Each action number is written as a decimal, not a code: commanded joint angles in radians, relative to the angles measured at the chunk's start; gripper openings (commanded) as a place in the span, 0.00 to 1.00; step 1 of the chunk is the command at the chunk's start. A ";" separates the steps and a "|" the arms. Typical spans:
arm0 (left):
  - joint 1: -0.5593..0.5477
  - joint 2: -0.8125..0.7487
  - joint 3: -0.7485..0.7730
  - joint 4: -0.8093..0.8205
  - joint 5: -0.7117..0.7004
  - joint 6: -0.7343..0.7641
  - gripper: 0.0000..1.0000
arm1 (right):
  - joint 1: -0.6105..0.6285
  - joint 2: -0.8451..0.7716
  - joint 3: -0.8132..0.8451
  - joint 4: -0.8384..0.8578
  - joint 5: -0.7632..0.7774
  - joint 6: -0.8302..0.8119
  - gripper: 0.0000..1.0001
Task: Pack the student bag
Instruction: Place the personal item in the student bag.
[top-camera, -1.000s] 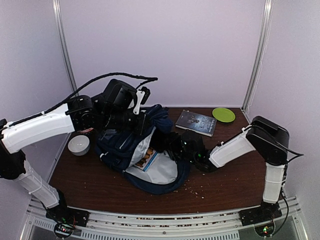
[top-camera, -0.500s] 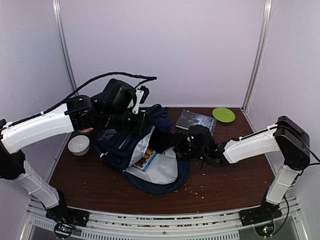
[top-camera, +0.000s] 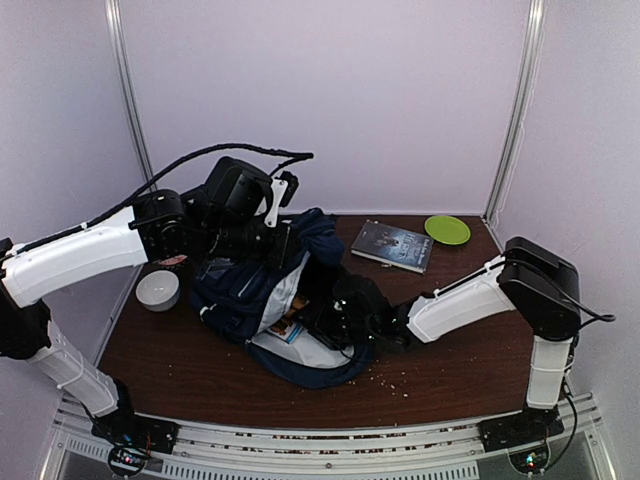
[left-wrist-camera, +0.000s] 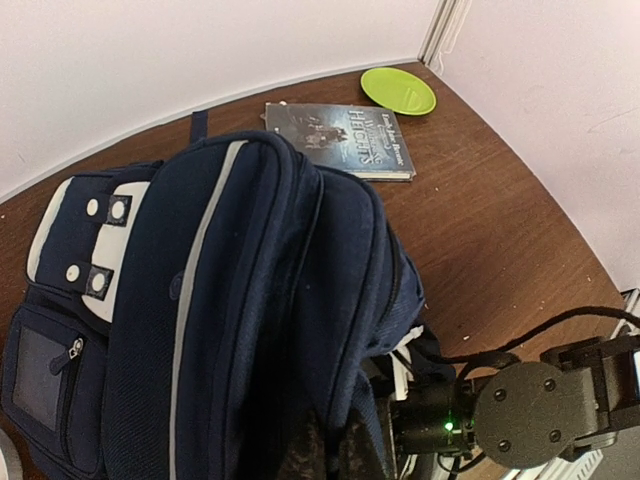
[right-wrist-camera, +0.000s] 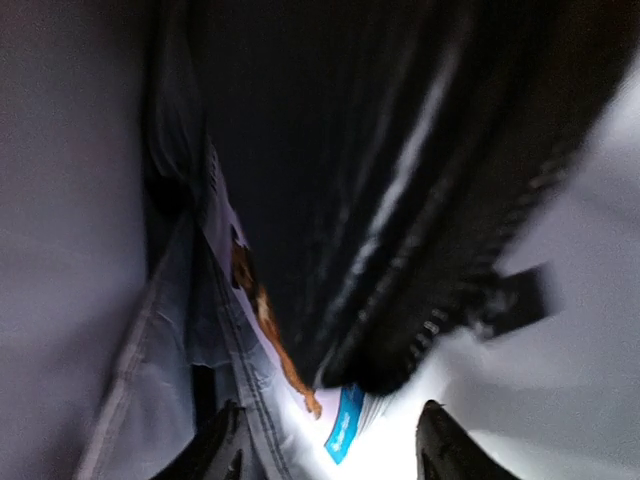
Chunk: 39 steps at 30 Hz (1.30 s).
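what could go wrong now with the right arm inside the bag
1. The right gripper is deep in the student bag. Pulling out could snag the lining or drag out the printed booklet inside.
2. The left gripper seems to hold the opening up. If it slips, the flap drops onto that arm.

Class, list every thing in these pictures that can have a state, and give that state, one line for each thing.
student bag: unzipped, lying on the table, mouth gaping.
left pincer: at the bag's raised upper edge; jaws hidden.
right pincer: open, inside the bag.
book: closed, lying flat.
green plate: empty.
bowl: upright.
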 joint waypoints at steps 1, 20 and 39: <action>-0.008 -0.042 0.087 0.208 0.050 -0.011 0.00 | 0.009 0.061 0.041 0.035 -0.013 0.041 0.51; -0.006 -0.043 0.063 0.183 -0.014 0.001 0.00 | 0.074 0.043 0.127 0.062 -0.126 -0.018 0.50; 0.031 -0.215 -0.268 0.159 -0.186 0.053 0.00 | -0.195 -0.833 -0.255 -0.613 0.193 -0.447 0.70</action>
